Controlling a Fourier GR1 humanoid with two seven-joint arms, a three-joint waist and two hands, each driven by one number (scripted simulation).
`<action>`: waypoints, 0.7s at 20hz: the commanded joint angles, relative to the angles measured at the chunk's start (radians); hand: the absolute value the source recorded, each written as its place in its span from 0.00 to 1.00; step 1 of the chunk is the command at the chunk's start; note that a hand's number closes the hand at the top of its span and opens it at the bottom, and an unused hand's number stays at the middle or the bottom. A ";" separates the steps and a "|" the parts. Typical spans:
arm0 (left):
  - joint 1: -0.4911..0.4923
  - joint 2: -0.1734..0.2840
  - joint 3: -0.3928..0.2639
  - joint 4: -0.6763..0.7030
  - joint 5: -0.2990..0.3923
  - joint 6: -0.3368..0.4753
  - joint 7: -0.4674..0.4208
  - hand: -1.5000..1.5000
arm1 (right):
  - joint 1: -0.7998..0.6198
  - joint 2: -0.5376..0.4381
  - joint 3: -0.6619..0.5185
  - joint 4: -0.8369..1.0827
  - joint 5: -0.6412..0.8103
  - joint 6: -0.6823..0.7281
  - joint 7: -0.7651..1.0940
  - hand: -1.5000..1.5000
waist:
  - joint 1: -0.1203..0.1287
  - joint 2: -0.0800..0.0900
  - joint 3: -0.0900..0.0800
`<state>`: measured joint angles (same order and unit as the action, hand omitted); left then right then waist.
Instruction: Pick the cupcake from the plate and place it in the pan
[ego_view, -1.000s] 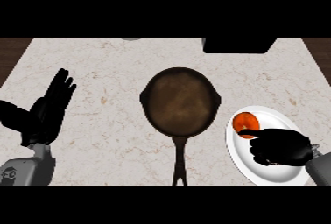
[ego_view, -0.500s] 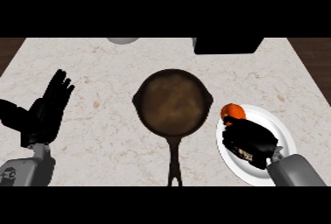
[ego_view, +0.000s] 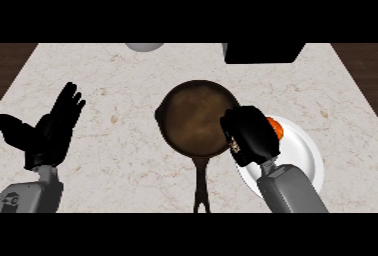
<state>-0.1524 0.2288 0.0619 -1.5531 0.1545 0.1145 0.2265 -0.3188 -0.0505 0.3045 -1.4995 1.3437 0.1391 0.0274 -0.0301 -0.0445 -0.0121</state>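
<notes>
A dark brown pan (ego_view: 194, 117) lies in the middle of the marble counter, its handle pointing toward me. Just right of it sits a white plate (ego_view: 301, 152). My right hand (ego_view: 249, 135) hangs over the plate's left rim and the pan's right edge, fingers curled but empty; of the cupcake (ego_view: 275, 128), still on the plate, only a bit of orange top shows behind the hand. My left hand (ego_view: 50, 127) rests open at the left of the head view, fingers up.
A black box-like object (ego_view: 263, 52) stands at the counter's back edge, right of centre. A grey round object (ego_view: 145, 46) shows at the back edge, left of centre. Dark wood borders the counter on both sides.
My right hand has moved left, from over the plate's middle to the plate's left rim beside the pan. The left hand stays still.
</notes>
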 joint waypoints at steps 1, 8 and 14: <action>-0.015 0.005 -0.012 0.004 -0.001 -0.014 0.010 0.50 | -0.085 0.048 0.067 -0.077 0.069 -0.025 0.285 1.00 | 0.034 0.005 0.004; -0.054 -0.010 -0.039 0.000 0.003 -0.032 0.012 0.50 | -0.265 0.050 0.206 -0.131 0.051 0.059 0.804 1.00 | 0.093 0.028 0.007; -0.087 -0.005 -0.033 -0.003 0.021 -0.052 0.014 0.50 | -0.476 0.050 0.313 -0.034 -0.029 0.052 1.229 1.00 | 0.113 0.044 0.009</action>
<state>-0.2191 0.2097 0.0145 -1.5524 0.1585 0.0807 0.2372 -0.6785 -0.0029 0.5517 -1.5660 1.3628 0.1805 0.9885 0.0771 -0.0075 -0.0045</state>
